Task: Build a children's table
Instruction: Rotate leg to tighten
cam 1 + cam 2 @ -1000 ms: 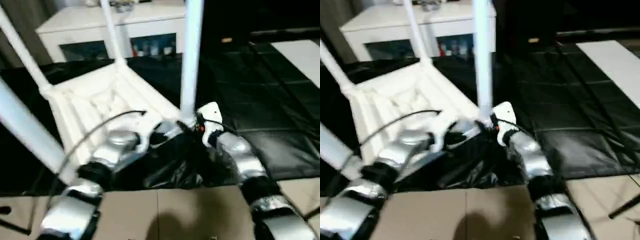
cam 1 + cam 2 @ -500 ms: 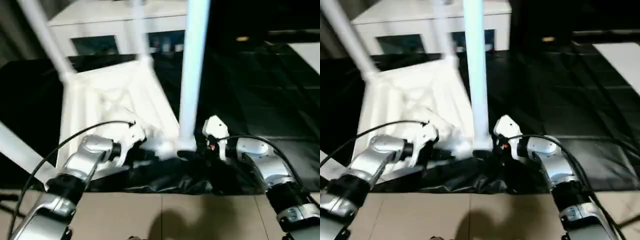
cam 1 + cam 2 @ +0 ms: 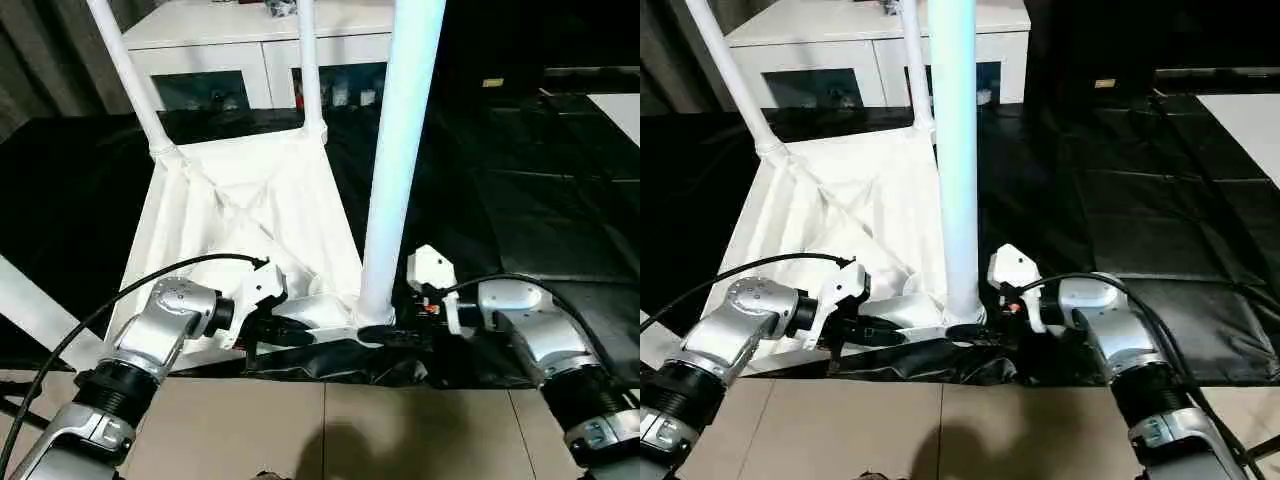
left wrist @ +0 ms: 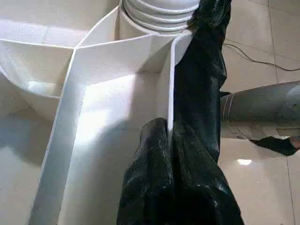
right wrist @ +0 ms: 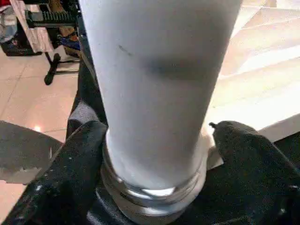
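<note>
Tabletop [image 3: 250,215]: white, lying upside down on a black sheet [image 3: 520,200] over the floor, ribbed underside up, its near edge just ahead of the two arms.
Far legs: two white tubes, one [image 3: 128,72] at the far left corner, one [image 3: 309,62] at the far right corner, each rising from its socket.
Leg at picture's left edge [image 3: 30,300]: a white tube crossing the lower left corner; its socket cannot be made out.
Left gripper [image 3: 290,333]: low at the tabletop's near edge, jaws pressed together on a thin white rib [image 4: 166,93] of the underside, one black finger on either face of it.
Near leg [image 3: 395,170]: thick white tube standing upright in the near right corner socket [image 5: 150,197], threaded rings showing at its foot.
Right gripper [image 3: 970,332]: at the foot of the near leg, jaws spread wide, one black finger [image 5: 70,173] on each side of the tube just above the socket; whether they press on it cannot be told.
Cabinet [image 3: 250,45]: white with dark glass doors, behind the tabletop.
</note>
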You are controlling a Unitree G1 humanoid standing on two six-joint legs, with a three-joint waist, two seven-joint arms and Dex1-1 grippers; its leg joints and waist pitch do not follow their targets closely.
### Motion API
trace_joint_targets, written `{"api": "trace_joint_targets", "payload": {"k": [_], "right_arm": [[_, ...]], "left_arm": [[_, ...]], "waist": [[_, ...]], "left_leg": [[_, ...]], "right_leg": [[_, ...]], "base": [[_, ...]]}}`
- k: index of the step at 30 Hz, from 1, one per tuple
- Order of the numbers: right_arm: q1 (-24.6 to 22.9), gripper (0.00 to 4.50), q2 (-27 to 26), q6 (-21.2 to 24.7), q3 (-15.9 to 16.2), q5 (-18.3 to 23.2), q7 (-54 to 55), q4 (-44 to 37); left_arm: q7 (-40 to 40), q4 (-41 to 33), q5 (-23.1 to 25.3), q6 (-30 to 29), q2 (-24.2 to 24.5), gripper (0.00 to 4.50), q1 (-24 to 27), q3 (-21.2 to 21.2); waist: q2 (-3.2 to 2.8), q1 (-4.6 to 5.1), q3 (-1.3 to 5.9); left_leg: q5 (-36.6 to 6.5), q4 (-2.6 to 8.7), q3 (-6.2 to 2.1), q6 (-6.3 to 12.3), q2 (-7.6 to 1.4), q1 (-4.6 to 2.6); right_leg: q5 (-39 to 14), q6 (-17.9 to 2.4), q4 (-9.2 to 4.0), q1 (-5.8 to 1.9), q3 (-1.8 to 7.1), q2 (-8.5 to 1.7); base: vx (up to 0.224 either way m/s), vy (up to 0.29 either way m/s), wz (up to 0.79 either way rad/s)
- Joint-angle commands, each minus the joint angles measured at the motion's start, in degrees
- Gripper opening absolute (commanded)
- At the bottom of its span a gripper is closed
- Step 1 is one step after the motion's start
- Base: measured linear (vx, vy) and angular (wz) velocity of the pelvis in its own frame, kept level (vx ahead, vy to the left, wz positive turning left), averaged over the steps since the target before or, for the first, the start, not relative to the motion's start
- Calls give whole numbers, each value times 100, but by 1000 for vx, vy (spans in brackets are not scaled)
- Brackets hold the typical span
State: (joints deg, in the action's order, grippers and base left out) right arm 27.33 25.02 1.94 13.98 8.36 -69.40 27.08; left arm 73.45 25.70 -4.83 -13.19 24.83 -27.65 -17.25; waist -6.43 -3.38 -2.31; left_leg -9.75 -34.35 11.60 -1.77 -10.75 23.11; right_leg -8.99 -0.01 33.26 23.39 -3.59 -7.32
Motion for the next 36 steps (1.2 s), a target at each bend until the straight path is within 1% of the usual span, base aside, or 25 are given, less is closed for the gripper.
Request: {"api": "trace_joint_targets", "payload": {"k": [1, 3, 4, 7, 8, 9, 12, 13, 14, 15, 17, 18, 19, 21, 22, 24, 25, 26, 27, 29, 30, 33, 34, 35, 36], "right_arm": [[28, 360, -30, 62, -75, 67, -21, -121], [52, 340, -68, 75, -84, 46, 12, -81], [58, 340, -81, 86, -81, 42, 17, -71], [65, 307, -139, 120, -70, 29, 72, -55], [53, 307, -162, 126, -57, 37, 103, -57], [51, 287, -167, 126, -55, 38, 111, -56], [48, 276, -333, 51, -130, -3, 476, 51], [58, 272, -375, 36, -156, -23, 587, 91], [149, 272, -579, 35, -280, -139, 1182, 327], [191, 269, -675, 37, -326, -200, 1459, 435], [229, 269, -787, 32, -376, -266, 1768, 539], [234, 269, -820, 44, -391, -272, 1842, 556], [276, 268, -1106, 160, -517, -328, 2499, 695], [319, 267, -1349, 281, -582, -413, 3090, 800], [380, 267, -1583, 359, -608, -573, 3767, 940], [446, 267, -1795, 437, -671, -698, 4352, 1085], [509, 267, -1934, 495, -734, -725, 4677, 1206], [509, 267, -1934, 495, -734, -725, 4677, 1206], [663, 267, -2167, 481, -737, -812, 5113, 1484], [819, 267, -2332, 374, -666, -918, 5312, 1755], [862, 267, -2369, 342, -646, -944, 5329, 1828], [927, 267, -2481, 222, -697, -847, 5125, 1924], [905, 302, -2476, 144, -671, -831, 4981, 1863], [867, 323, -2449, 27, -620, -840, 4801, 1778], [829, 323, -2408, -80, -578, -851, 4656, 1699]], "left_arm": [[141, -207, -123, -79, 40, 0, -13, -26], [121, -229, -110, -91, 30, 0, 1, -27], [117, -238, -107, -96, 28, 0, 6, -28], [113, -250, -109, -106, 27, 0, 22, -26], [100, -267, -106, -115, 28, 0, 39, -27], [97, -270, -105, -117, 28, 0, 42, -27], [-162, -233, -34, -91, -53, 0, 52, 17], [-236, -212, -10, -75, -78, 0, 45, 27], [-650, -36, 126, -15, -215, 0, -33, 82], [-858, 58, 184, -20, -289, 0, -79, 112], [-1078, 163, 226, -53, -381, 0, -131, 153], [-1138, 188, 225, -66, -413, 0, -146, 170], [-1674, 413, 232, -184, -699, 0, -283, 313], [-2169, 630, 273, -252, -931, 0, -429, 411], [-2700, 861, 315, -314, -1163, 0, -588, 519], [-3163, 1066, 313, -370, -1378, 0, -730, 668], [-3418, 1201, 291, -395, -1500, 0, -831, 772], [-3418, 1201, 291, -395, -1500, 0, -831, 772], [-3841, 1445, 294, -315, -1695, 0, -1027, 904], [-4133, 1639, 334, -170, -1816, 0, -1187, 961], [-4192, 1685, 345, -126, -1840, 0, -1225, 972], [-4099, 1748, 354, -61, -1848, 0, -1282, 937], [-3982, 1714, 354, -48, -1822, 0, -1262, 898], [-3850, 1681, 356, -42, -1795, 0, -1234, 857], [-3696, 1637, 360, -32, -1761, 0, -1195, 806]], "waist": [[126, 5, 409], [135, 3, 417], [131, 6, 414], [135, 8, 417], [157, 10, 411], [151, 6, 413], [139, 12, 401], [139, 24, 396], [176, 41, 392], [168, 75, 377], [175, 142, 371], [174, 149, 366], [190, 184, 367], [191, 203, 365], [194, 215, 359], [201, 233, 355], [196, 234, 354], [200, 241, 349], [213, 246, 354], [195, 261, 347], [202, 266, 356], [198, 268, 370], [200, 265, 376], [204, 255, 388], [212, 255, 385]], "left_leg": [[-1433, 439, -88, 455, -197, -167], [-1352, 428, -89, 490, -194, -158], [-1351, 430, -90, 496, -194, -157], [-1341, 427, -90, 499, -192, -157], [-1376, 430, -87, 493, -194, -158], [-1381, 428, -90, 485, -194, -158], [-1485, 439, -89, 421, -197, -167], [-1549, 449, -94, 366, -196, -168], [-1571, 452, -92, 347, -195, -161], [-1697, 470, -108, 216, -177, -158], [-1847, 484, -116, 133, -172, -159], [-1907, 484, -120, 113, -168, -170], [-1936, 485, -118, 106, -166, -154], [-1971, 481, -122, 54, -151, -175], [-1991, 485, -125, 36, -148, -175], [-2014, 481, -120, 5, -131, -182], [-2063, 480, -124, 1, -127, -198], [-2102, 475, -115, 13, -125, -205], [-2108, 482, -130, 41, -120, -180], [-2156, 482, -135, 35, -110, -184], [-2175, 479, -136, 36, -107, -188], [-2033, 485, -140, 169, -117, -150], [-1950, 481, -135, 220, -122, -146], [-1865, 473, -127, 272, -125, -147], [-1829, 472, -125, 301, -127, -141]], "right_leg": [[-1273, -1277, -280, -234, 107, -87], [-1190, -1294, -265, -242, 102, -89], [-1194, -1296, -267, -241, 100, -85], [-1195, -1302, -265, -242, 98, -85], [-1243, -1296, -273, -238, 99, -83], [-1262, -1291, -267, -241, 99, -87], [-1393, -1261, -278, -221, 106, -83], [-1461, -1243, -286, -220, 107, -86], [-1490, -1230, -294, -217, 111, -85], [-1722, -1155, -317, -226, 105, -95], [-1875, -1090, -331, -219, 103, -93], [-1930, -1076, -341, -214, 100, -91], [-1942, -1063, -340, -218, 108, -91], [-2076, -1039, -367, -203, 104, -92], [-2127, -999, -383, -196, 101, -89], [-2215, -973, -397, -185, 99, -91], [-2312, -937, -423, -172, 94, -91], [-2352, -924, -438, -162, 98, -88], [-2392, -857, -440, -182, 88, -92], [-2435, -847, -454, -164, 80, -88], [-2439, -850, -454, -167, 75, -90], [-2128, -899, -439, -209, 76, -100], [-1996, -934, -427, -215, 77, -97], [-1859, -975, -414, -218, 83, -98], [-1816, -998, -410, -222, 84, -99]], "base": [[0, 0, 0], [0, 0, 0], [0, 0, 0], [0, 0, 0], [0, 0, 0], [0, 0, 0], [0, 0, 0], [0, 0, 0], [0, 0, 0], [0, 0, 0], [0, 0, 0], [0, 0, 0], [0, 0, 0], [0, 0, 0], [0, 0, 0], [0, 0, 0], [0, 0, 0], [0, 0, 0], [0, 0, 0], [0, 0, 0], [0, 0, 0], [0, 0, 0], [0, 0, 0], [0, 0, 0], [0, 0, 0]]}}
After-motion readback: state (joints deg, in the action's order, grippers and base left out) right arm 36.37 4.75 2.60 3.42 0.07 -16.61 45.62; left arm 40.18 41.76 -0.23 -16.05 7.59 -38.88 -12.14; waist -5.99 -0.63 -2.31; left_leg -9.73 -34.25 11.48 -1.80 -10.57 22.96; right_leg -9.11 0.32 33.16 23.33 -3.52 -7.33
